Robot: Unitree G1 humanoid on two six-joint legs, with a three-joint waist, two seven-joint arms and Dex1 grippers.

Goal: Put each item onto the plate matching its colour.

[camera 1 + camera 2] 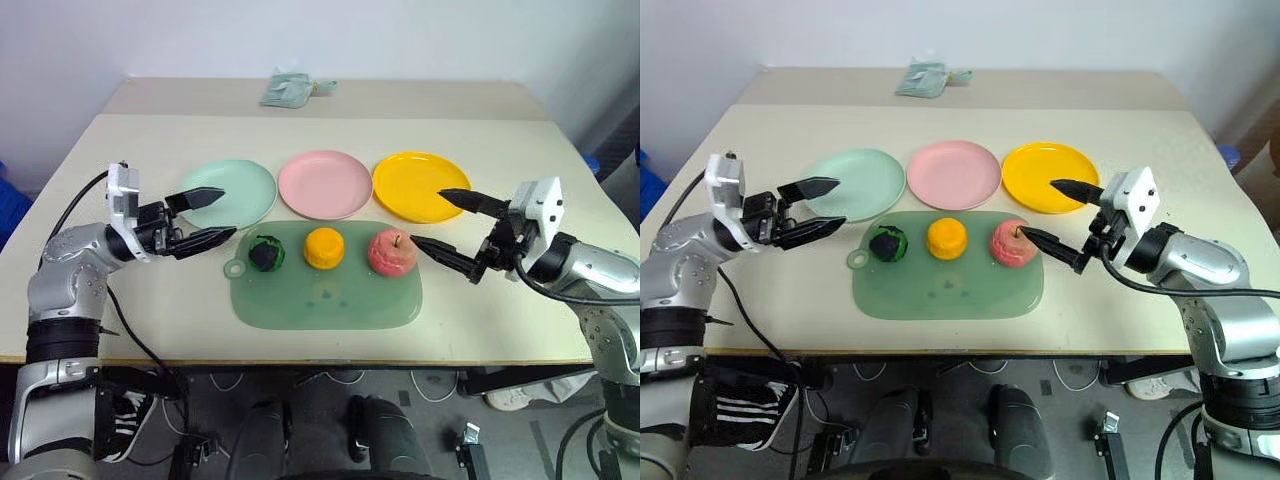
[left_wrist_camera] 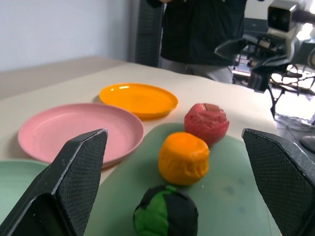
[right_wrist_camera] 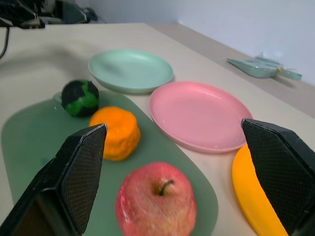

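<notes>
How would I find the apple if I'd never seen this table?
Look at the flat green mat on the table's near side, below the three plates. Three toy foods sit in a row on it; the apple is the end one nearest the yellow plate. It alone is pink-red with a stem.

Beige table (image 1: 150,330), white wall (image 1: 300,35), grey floor (image 1: 320,395).

Head eyes look down over table (image 1: 500,330); wrist views low, facing inward.

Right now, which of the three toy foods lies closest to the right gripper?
The pink-red apple, at the mat's right end; the orange fruit and green vegetable lie farther left.
</notes>
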